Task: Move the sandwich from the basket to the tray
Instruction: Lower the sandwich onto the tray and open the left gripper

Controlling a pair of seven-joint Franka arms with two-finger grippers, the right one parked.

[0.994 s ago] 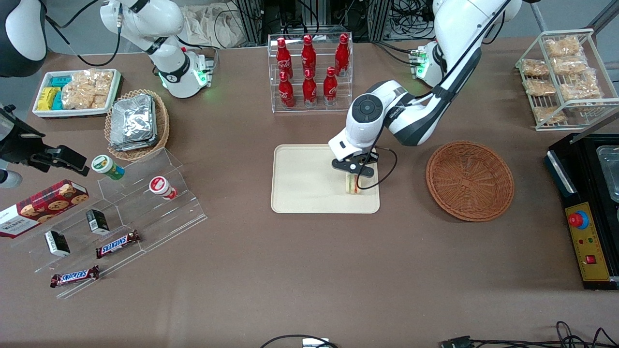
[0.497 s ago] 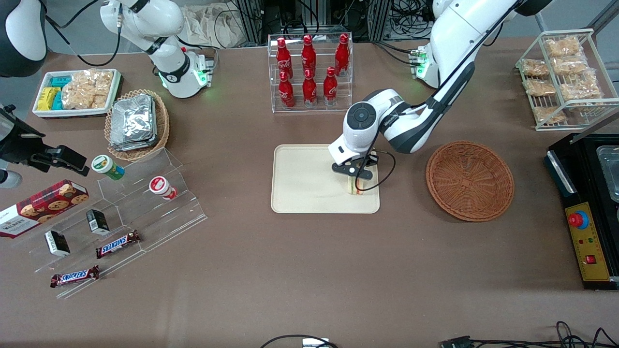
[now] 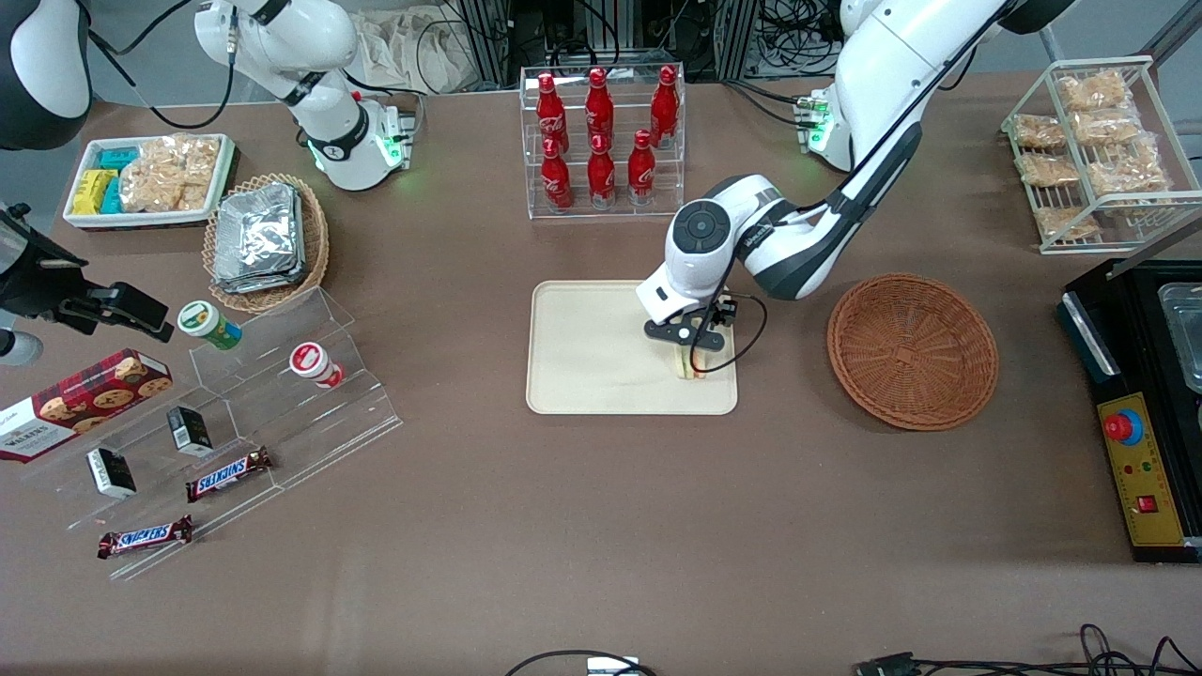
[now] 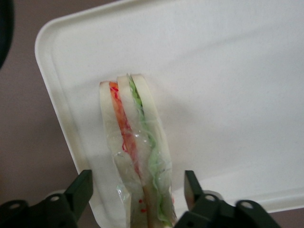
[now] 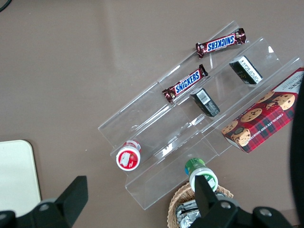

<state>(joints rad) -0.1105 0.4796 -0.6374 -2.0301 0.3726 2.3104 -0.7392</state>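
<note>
Gripper [image 4: 137, 190] straddles upright, clear-wrapped sandwich [image 4: 135, 147] on tray [image 4: 228, 71].

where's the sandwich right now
The sandwich stands on edge on the tray, near the tray's end that faces the empty basket. The tool is open around it, a finger on each side, not touching.

Gripper [image 3: 692, 352] sits low over the tray [image 3: 582, 352], at the corner nearest the basket [image 3: 912, 350]; its fingers [image 4: 81, 190] stand apart with a gap on each side of the upright sandwich [image 4: 135, 152]. The remaining tray surface is bare. Open tabletop separates tray and basket. The cola bottle rack [image 3: 603, 141] stands farther from the front camera, well apart.
</note>
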